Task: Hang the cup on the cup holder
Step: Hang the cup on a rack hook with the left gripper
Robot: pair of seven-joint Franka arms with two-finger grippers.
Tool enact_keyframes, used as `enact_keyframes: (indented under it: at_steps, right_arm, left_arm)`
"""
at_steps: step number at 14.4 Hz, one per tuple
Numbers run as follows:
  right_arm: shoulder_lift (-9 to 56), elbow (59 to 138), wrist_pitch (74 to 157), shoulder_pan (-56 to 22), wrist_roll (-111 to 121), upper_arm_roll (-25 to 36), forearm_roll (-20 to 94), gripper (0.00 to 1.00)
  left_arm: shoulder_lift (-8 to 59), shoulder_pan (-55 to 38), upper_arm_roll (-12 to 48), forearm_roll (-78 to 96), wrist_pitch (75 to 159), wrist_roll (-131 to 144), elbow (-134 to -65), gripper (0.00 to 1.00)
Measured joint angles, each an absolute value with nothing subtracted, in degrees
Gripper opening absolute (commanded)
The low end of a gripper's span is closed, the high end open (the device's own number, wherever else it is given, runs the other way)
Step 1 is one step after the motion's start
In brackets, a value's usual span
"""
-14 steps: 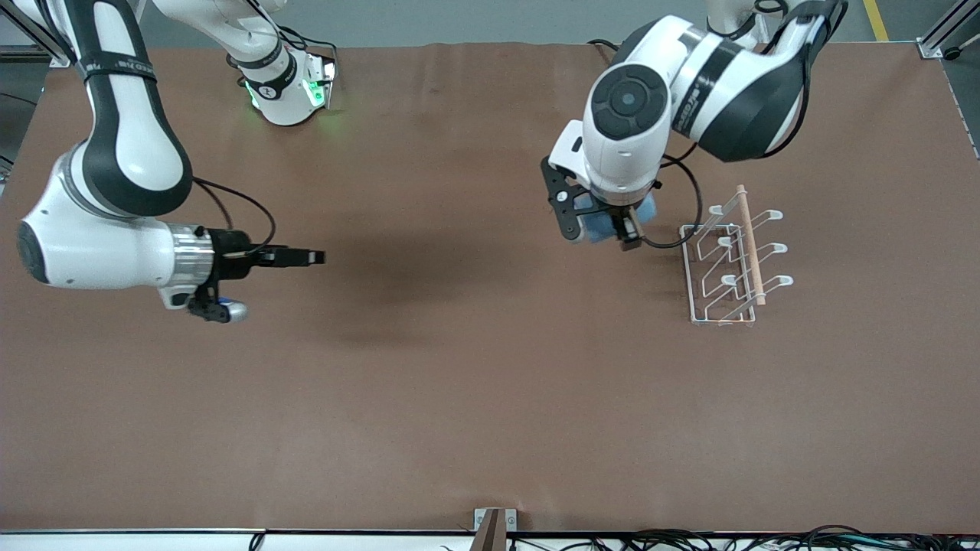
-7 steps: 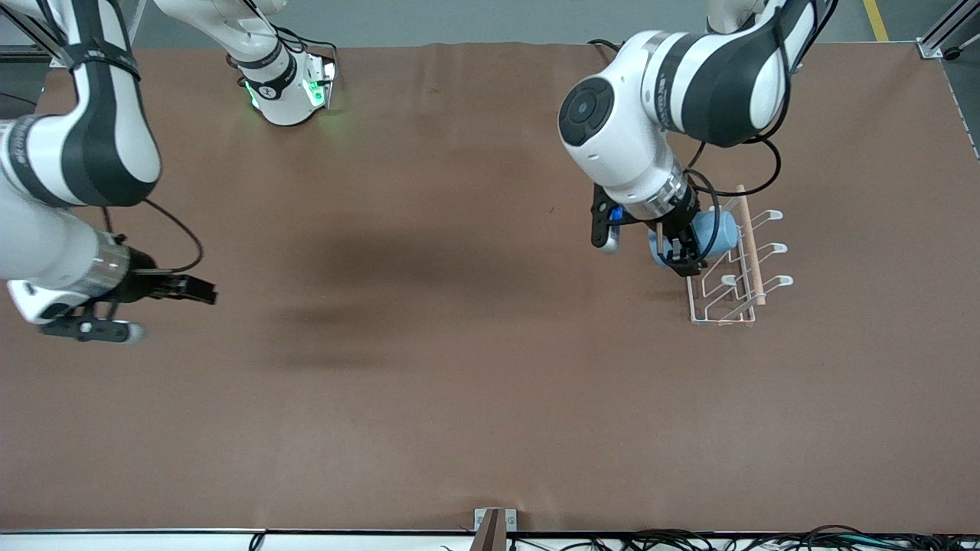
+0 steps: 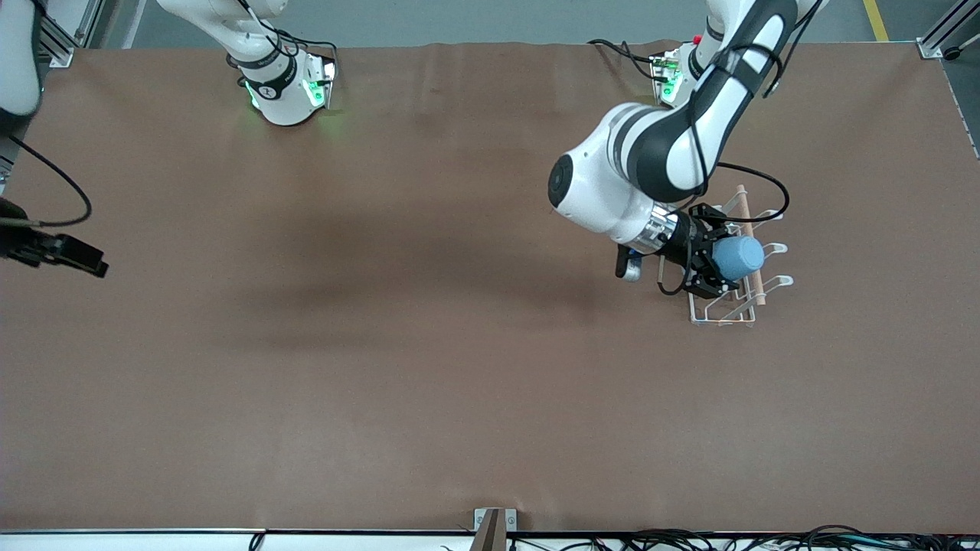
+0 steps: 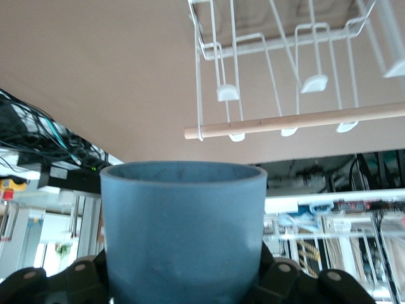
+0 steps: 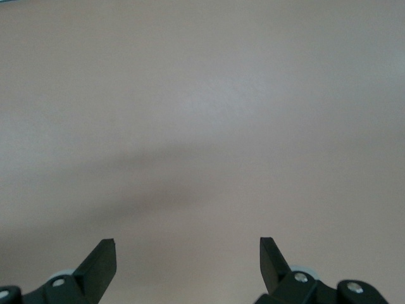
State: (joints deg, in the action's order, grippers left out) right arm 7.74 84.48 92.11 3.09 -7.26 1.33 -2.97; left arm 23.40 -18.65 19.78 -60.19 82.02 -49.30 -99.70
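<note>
Left claw (image 3: 716, 268) swung over cup holder (image 3: 720, 310), clamped on cup (image 3: 739, 257); right claw (image 5: 188, 253) retreated, wide open, empty.

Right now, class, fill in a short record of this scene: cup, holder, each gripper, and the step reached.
cup: light blue, held on its side over the holder
holder: white wire rack with a wooden rod, at the left arm's end of the table
left gripper: shut on the cup
right gripper: open, holds nothing, waits over bare table
step: cup not yet hung
</note>
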Motion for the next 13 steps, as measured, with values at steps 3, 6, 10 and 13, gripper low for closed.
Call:
enact_keyframes:
  at_steps: [3, 6, 10, 13]
  right_arm:
    - [3.71, 84.49, 88.28, 4.1, -8.91, 1.32, -1.61, 1.0]
    - [1.7, 84.44, 86.56, 5.74, -6.72, 1.33, -1.15, 1.0]
    - [1.58, 83.84, 86.41, 6.03, -3.1, 1.32, -0.88, 1.0]
    - [1.78, 83.84, 85.95, 6.04, -2.79, 1.24, -0.81, 1.0]
  left_arm:
    - [25.41, -18.0, 19.71, -64.92, 82.03, -45.58, -104.17, 0.0]
    - [29.21, -17.99, 19.34, -69.11, 79.63, -42.1, -105.72, 0.01]
    - [33.64, -17.98, 19.14, -72.68, 77.5, -37.92, -106.87, 0.03]
    - [35.73, -17.98, 19.08, -74.2, 77.43, -35.57, -106.99, 0.09]
